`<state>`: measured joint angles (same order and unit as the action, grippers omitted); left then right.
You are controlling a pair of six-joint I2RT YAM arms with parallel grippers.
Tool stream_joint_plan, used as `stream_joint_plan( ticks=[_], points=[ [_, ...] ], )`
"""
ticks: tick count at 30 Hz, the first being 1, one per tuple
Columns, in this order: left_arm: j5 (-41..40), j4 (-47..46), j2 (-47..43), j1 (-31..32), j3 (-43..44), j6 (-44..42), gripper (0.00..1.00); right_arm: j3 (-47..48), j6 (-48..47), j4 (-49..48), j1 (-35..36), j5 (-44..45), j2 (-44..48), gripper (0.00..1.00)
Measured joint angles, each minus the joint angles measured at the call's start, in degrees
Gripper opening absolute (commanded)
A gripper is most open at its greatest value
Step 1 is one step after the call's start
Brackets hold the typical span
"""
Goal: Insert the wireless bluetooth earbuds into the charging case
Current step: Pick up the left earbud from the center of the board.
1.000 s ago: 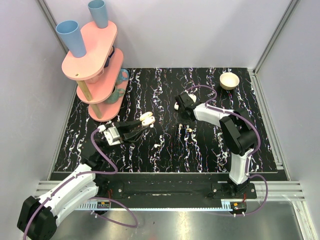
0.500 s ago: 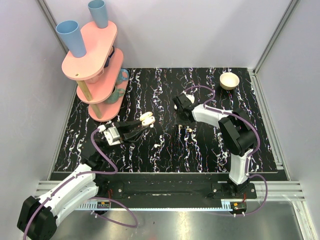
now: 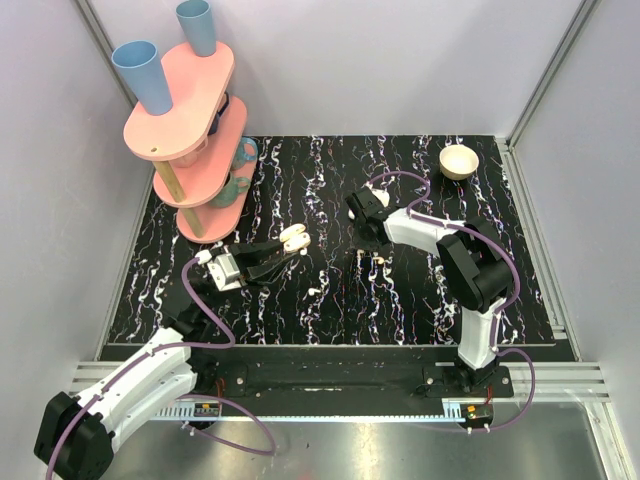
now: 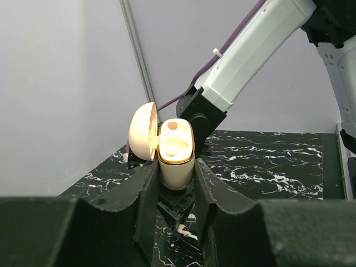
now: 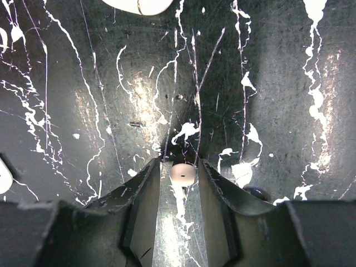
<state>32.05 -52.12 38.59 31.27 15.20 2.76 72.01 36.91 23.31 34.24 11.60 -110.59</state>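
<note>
Earbud on the black marbled mat, between the tips of the right gripper. The jaws stand narrow on either side of it; contact cannot be told. Since a second ago this gripper has shifted slightly left in the overhead view. The left gripper, clamped on the upright charging case, is unchanged. The left wrist view shows the open lid and the wells. Second earbud, on the mat near the left gripper, appears overhead and in the left wrist view.
</note>
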Motion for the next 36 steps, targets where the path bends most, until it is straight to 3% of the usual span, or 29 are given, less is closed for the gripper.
stream_joint_plan(
  ticks=[7,13,36],
  points=[
    [0.0,0.0,0.0,0.0,0.0,0.0,0.0,0.0,0.0,0.2,0.0,0.3,0.0,0.38],
    [0.0,0.0,0.0,0.0,0.0,0.0,0.0,0.1,0.0,0.6,0.0,0.4,0.0,0.27],
    [-0.3,0.0,0.0,0.0,0.0,0.2,0.0,-1.3,-0.6,-1.1,0.6,0.4,1.4,0.23]
  ],
)
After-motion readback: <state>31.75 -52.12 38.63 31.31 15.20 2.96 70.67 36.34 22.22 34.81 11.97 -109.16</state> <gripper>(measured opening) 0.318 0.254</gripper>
